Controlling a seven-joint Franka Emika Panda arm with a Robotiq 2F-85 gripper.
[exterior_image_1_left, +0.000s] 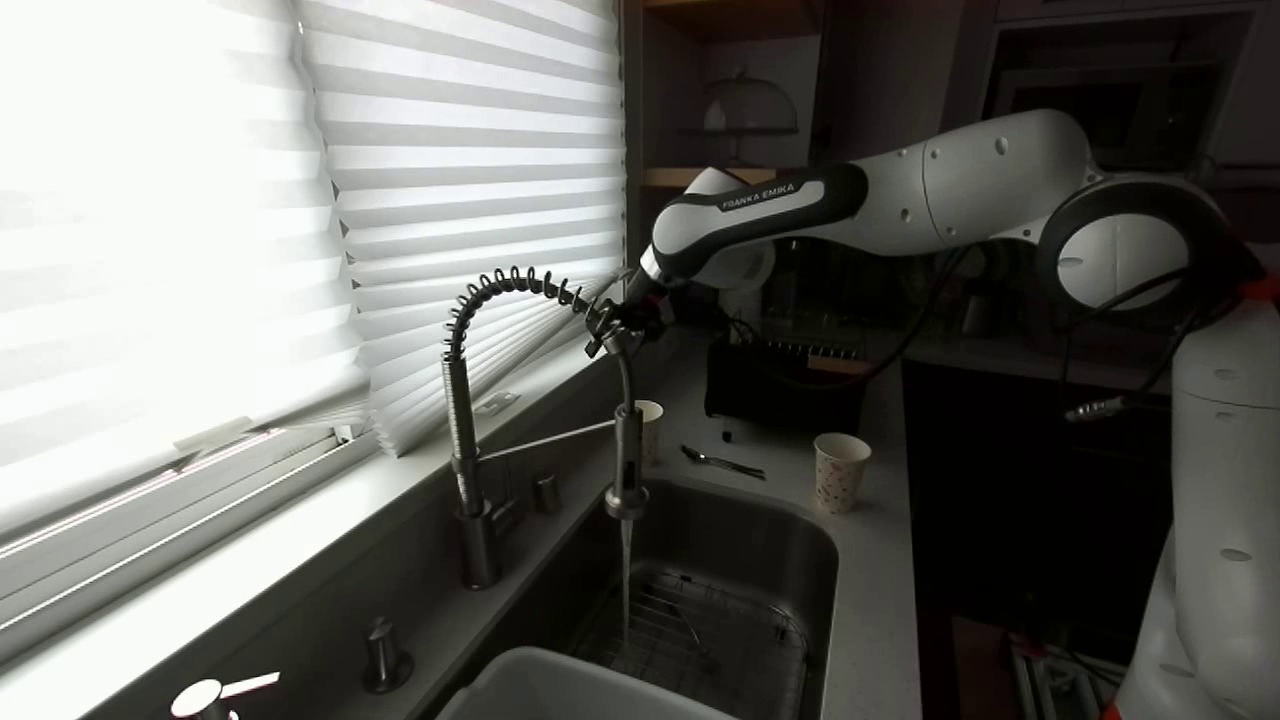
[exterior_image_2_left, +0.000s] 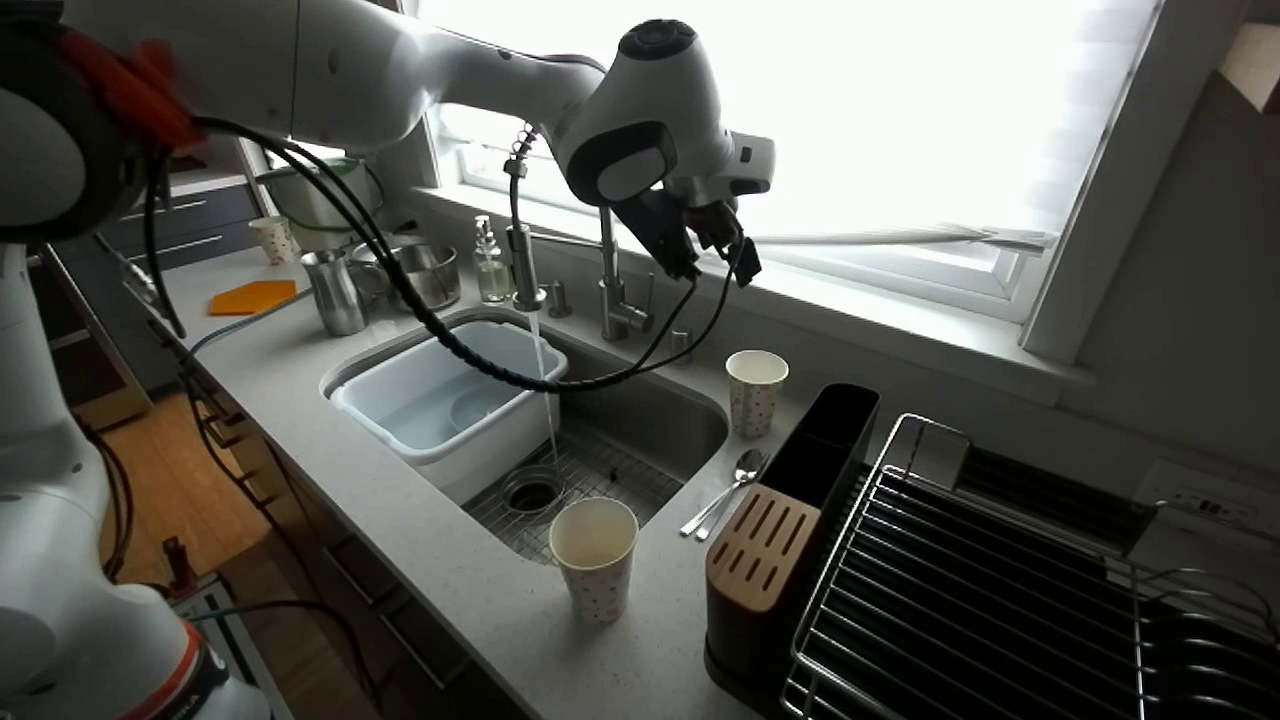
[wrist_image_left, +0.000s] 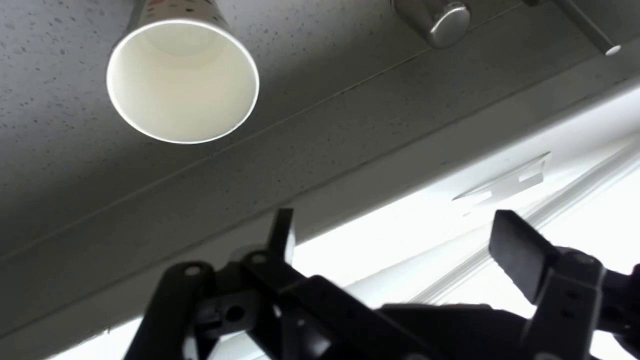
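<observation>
In an exterior view: Robotiq gripper (exterior_image_2_left: 720, 266), raised above the countertop (exterior_image_2_left: 670, 620); slack black cable (exterior_image_2_left: 490, 370) looping below it. Speckled paper cup (exterior_image_2_left: 757, 400), upright by the sink corner, near a utensil holder with slotted wooden top (exterior_image_2_left: 760, 545). Hazard, judged: cable or low fingertip brushing the rim could topple the cup, likely light.

In an exterior view: spring-neck faucet (exterior_image_1_left: 628, 450), water (exterior_image_1_left: 627, 575) running into a stainless-steel sink (exterior_image_1_left: 740, 530). Gripper overlaps the hose end; contact cannot be told. Pleated blind (exterior_image_1_left: 470, 150), close by. Hazard, judged: sideways travel could knock the spout and misdirect the flow, or snag the blind.

In the wrist view: fingers (wrist_image_left: 520, 250) parted wide, nothing between. Cup: mouth toward camera, outside the finger gap, apart from both fingers; in both exterior views, lower than the gripper. Windowsill (wrist_image_left: 410, 220), beyond the fingers.
</observation>
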